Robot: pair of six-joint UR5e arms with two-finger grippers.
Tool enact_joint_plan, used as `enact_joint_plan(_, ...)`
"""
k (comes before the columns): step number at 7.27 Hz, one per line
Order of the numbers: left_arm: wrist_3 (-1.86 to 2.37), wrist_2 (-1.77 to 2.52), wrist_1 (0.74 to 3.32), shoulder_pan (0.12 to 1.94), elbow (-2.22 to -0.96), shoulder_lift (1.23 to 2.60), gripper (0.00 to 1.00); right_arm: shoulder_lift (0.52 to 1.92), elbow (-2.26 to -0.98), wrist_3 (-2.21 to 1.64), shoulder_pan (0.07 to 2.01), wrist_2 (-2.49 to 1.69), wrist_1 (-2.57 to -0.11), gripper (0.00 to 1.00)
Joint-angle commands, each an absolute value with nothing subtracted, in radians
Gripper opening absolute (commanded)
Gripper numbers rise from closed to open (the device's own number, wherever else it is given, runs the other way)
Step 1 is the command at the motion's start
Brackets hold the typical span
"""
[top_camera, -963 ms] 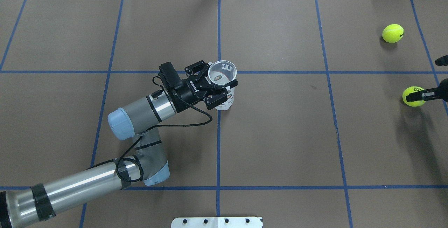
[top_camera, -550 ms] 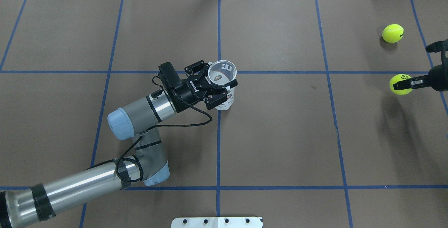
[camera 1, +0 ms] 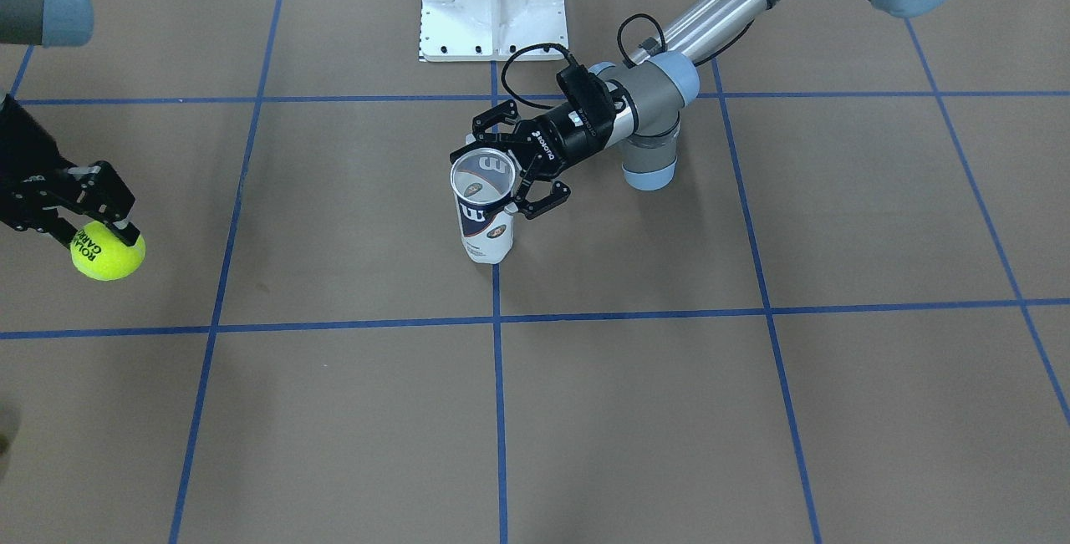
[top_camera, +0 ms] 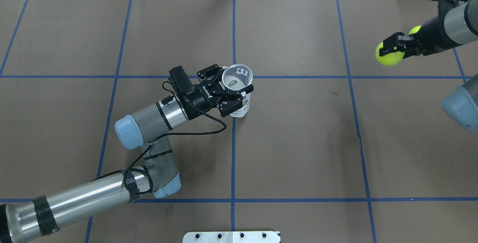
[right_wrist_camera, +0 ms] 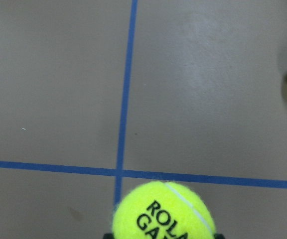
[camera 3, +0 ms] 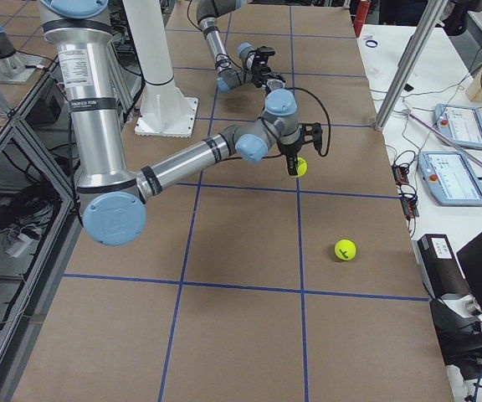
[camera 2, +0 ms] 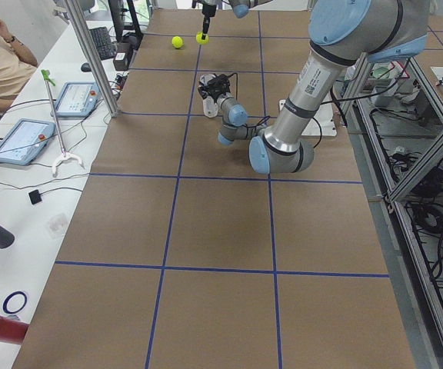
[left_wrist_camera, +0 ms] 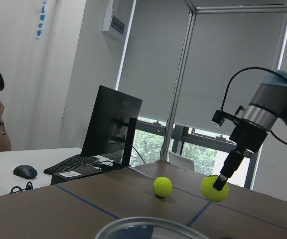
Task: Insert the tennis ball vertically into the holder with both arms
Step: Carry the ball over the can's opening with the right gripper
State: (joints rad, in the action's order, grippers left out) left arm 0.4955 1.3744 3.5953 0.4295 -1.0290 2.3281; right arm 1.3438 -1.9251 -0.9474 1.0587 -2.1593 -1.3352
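The right end effector (top_camera: 389,50) pinches the tennis ball (top_camera: 388,58) aloft, well apart from the upright holder (top_camera: 238,79) clamped by the left end effector (top_camera: 232,93). An off-centre descent could catch the rim, jarring it loose.

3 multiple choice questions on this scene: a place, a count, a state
1. The tennis ball in the right gripper is: A well to one side of the holder B inside it C directly over it
2. Yellow-green balls in view: A one B two C three
3. The left gripper is: A open, empty B shut on the holder C holding a ball
Answers: A, they sit far apart across the table; B, the held one plus a second ball lying loose; B, it clamps the holder.
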Motion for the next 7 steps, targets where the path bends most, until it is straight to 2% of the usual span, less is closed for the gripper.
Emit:
enact_joint_plan(1,0.495,1.374,3.594,0.43,-1.028,2.327,0.83,1.125,-1.97,-1.127,1.002,-2.158,-1.561,0.0)
enact_joint_plan(7,0.495,1.374,3.594,0.426,-1.028,2.327,0.83,0.775,-1.959,-1.417,0.787,-2.015,-1.831,0.0)
